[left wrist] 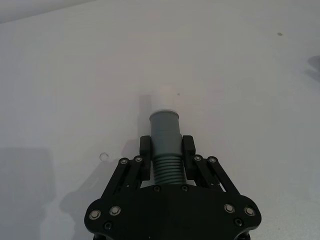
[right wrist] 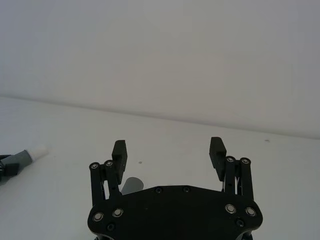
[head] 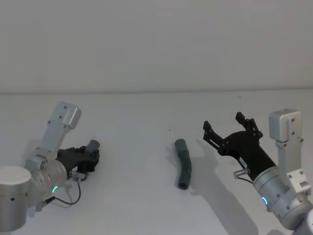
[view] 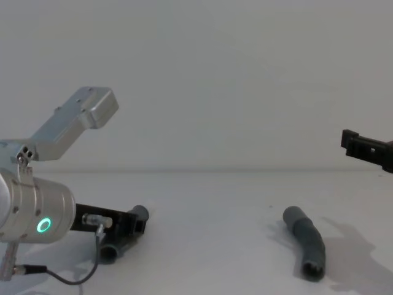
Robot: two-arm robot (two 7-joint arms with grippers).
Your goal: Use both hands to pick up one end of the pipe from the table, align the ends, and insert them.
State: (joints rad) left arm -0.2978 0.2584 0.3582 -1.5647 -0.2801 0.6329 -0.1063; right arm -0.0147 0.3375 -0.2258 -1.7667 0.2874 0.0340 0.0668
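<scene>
My left gripper (head: 87, 159) is shut on one grey pipe piece (left wrist: 165, 135), low by the table (head: 146, 112) at the left. Its fingers (left wrist: 145, 150) clamp the ribbed middle, and the grey tip (left wrist: 164, 97) points away from the wrist. The chest view shows this piece (view: 140, 214) sticking out of the gripper (view: 126, 228). The other pipe piece (head: 183, 169) lies loose mid-table, curved, with its open mouth (head: 183, 185) towards me. Just right of it, above the table, hovers my right gripper (head: 229, 131), open and holding nothing. The right wrist view shows that gripper (right wrist: 168, 148) spread wide.
The white table runs back to a plain pale wall (head: 156, 44). A thin cable (head: 68, 199) loops from my left wrist down near the table. Bare table lies between the two pipe pieces.
</scene>
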